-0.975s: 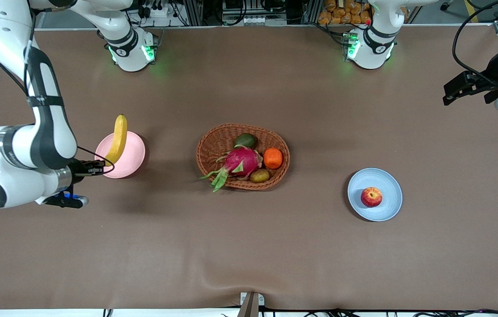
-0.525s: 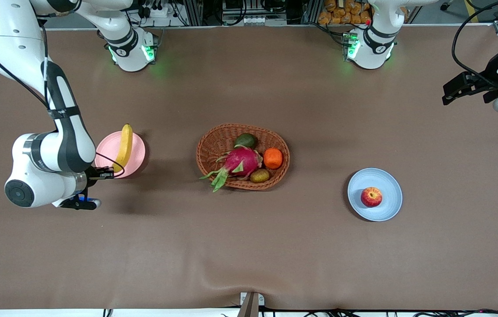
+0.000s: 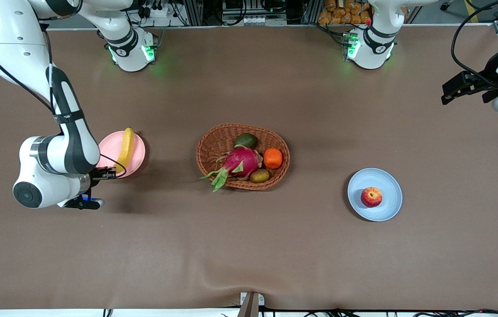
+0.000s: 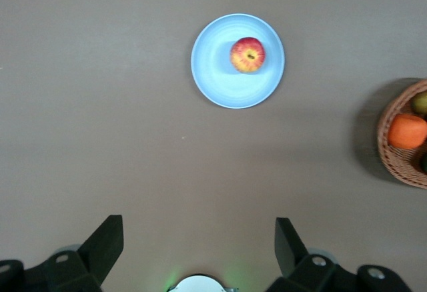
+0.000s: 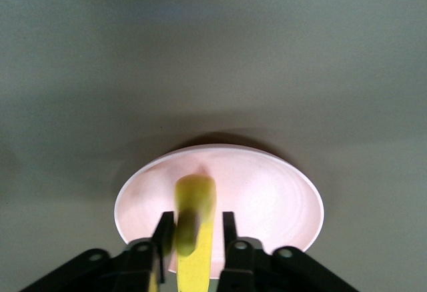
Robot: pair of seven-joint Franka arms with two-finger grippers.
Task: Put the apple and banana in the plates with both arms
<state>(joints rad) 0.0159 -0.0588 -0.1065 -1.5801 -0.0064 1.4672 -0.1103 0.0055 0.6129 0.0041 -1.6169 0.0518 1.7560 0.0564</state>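
Note:
The yellow banana [image 3: 125, 145] lies across the pale pink plate [image 3: 137, 154] toward the right arm's end of the table. My right gripper [image 3: 110, 173] sits low at the plate's edge nearer the front camera. In the right wrist view the banana [image 5: 195, 205] runs between the gripper's [image 5: 195, 235] fingers, which stand slightly apart from it over the pink plate [image 5: 267, 192]. The red apple [image 3: 371, 196] rests on the pale blue plate [image 3: 389, 207]. My left gripper [image 3: 451, 90] waits open, high over the left arm's end of the table; its wrist view shows the gripper [image 4: 200, 245] empty, with the apple [image 4: 247, 55] and blue plate [image 4: 220, 85] below.
A brown wicker basket [image 3: 214, 145] stands mid-table between the plates, holding a pink dragon fruit [image 3: 241, 161], an orange fruit [image 3: 272, 158] and other small fruits. The basket's rim [image 4: 390, 152] shows in the left wrist view. Brown cloth covers the table.
The right arm has carried the banana down onto the pink plate and its fingers have parted from it. The left arm has barely moved.

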